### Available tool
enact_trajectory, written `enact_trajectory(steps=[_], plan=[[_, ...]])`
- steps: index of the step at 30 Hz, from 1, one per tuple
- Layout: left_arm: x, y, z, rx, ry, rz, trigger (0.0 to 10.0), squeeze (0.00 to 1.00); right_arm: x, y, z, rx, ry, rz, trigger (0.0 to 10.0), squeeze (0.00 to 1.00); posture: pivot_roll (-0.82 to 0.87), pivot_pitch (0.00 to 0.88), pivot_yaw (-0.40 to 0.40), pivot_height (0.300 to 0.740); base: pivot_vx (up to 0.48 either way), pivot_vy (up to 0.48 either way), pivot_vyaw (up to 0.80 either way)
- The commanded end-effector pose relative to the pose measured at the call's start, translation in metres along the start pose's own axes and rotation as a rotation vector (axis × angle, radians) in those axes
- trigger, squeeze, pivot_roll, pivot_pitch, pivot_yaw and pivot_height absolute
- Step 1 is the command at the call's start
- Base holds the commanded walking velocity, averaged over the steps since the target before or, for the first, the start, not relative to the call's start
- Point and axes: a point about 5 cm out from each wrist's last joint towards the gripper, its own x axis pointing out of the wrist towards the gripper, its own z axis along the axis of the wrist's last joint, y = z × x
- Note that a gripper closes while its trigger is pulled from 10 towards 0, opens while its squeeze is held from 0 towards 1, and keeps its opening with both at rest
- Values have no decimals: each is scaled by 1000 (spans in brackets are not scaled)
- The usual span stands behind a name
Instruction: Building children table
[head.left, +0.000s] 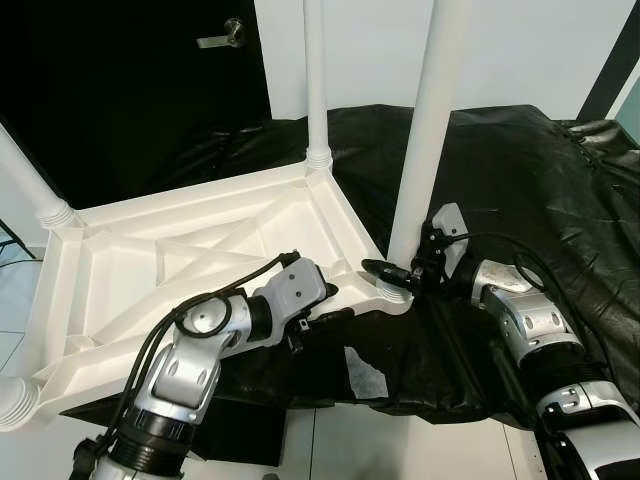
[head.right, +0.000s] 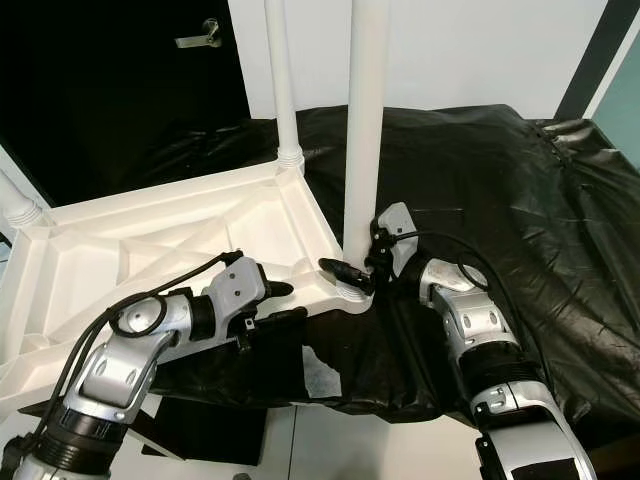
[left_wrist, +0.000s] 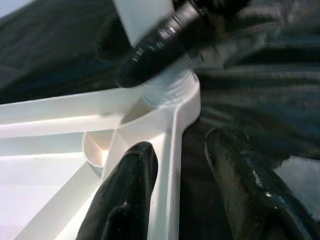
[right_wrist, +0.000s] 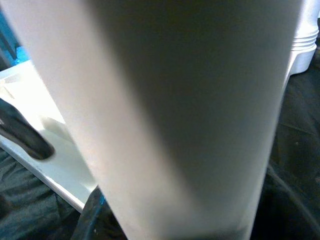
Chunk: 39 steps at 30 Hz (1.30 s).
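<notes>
Nearest the camera, the left gripper (head.left: 335, 303) reaches over the near edge of the upturned white plastic children's tabletop (head.left: 150, 262), which lies underside up on a crumpled black plastic sheet (head.left: 520, 180). Its two black fingers (left_wrist: 125, 192) stand apart and straddle the tabletop's thin near rim, one inside the ribbed frame and one outside over the sheet, just short of the corner socket. A scrap of white paper (head.left: 368, 375) lies on the sheet below that corner.

At the corner itself, the right gripper (head.left: 398, 272) closes on the base of the thick white round table leg (head.left: 428, 120), which stands upright in the threaded socket; one finger shows dark against the leg's foot.

Farther back, a thinner-looking white upright leg (head.left: 316, 80) rises from the far corner, and another white leg (head.left: 30, 180) leans out at the left corner. Beyond stand a black door with a silver lever handle (head.left: 222, 36) and a white wall (head.left: 530, 50).
</notes>
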Motion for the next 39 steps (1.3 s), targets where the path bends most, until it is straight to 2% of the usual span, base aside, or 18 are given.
enact_trajectory(steps=[1,4,5,6,7,8,10,12,16,19,21,22,25,26,27,33,34,39], plan=[[-4,5,4,5,-30,88,10000,0,3,1,-3,3,20,3,0,0,12,0,14,740,0,0,0],[-7,8,4,-19,-57,147,10000,0,3,1,-5,10,11,-26,0,0,7,0,18,740,0,0,0],[-6,13,1,-84,-59,174,10000,0,3,1,-5,20,2,-58,0,0,4,0,20,740,0,0,0],[-6,13,1,-84,-59,174,10000,0,3,1,-5,20,2,-58,0,0,4,0,20,740,0,0,0],[-6,16,-1,-135,-61,201,10000,0,4,2,-5,30,-4,-84,3294,0,0,0,23,740,0,0,0],[-6,20,-2,-164,-62,236,10000,0,4,3,-6,40,-8,-132,10000,0,-6,0,26,740,0,0,0],[-5,22,-3,-185,-63,263,10000,0,5,3,-7,53,-12,-172,10000,0,-10,0,27,740,0,0,0],[-4,22,-4,-163,-60,295,10000,0,6,4,-9,56,-13,-222,10000,0,-16,0,31,740,0,0,0],[1,18,-6,-128,-55,340,10000,0,10,15,-19,74,-6,-405,10000,0,-31,0,33,740,0,0,0],[2,17,-6,-126,-62,342,10000,0,10,18,-21,76,-5,-438,10000,0,-31,0,33,740,0,0,0],[2,16,-7,-143,-69,350,10000,0,13,27,-27,132,3,-565,10000,0,-38,0,26,740,0,0,0],[2,16,-7,-143,-69,350,10000,0,13,27,-27,132,3,-565,10000,0,-38,0,26,740,0,0,0],[2,17,-9,-164,-62,358,10000,0,17,39,-33,198,29,-797,10000,0,-38,0,19,740,0,0,0],[2,17,-9,-164,-62,358,10000,0,17,39,-33,198,29,-797,10000,0,-38,0,19,740,0,0,0],[2,17,-9,-167,-68,355,10000,0,20,42,-31,219,24,-863,10000,0,-34,0,16,740,0,0,0],[1,17,-9,-185,-86,346,10000,0,26,50,-25,248,2,-920,10000,0,-35,0,19,740,0,0,0],[1,18,-10,-204,-90,347,10000,0,31,55,-20,252,-23,-897,10000,0,-36,0,20,740,0,0,0],[1,23,-10,-219,-113,354,10000,0,34,60,-9,213,-81,-811,10000,0,-39,0,19,740,0,0,0]])
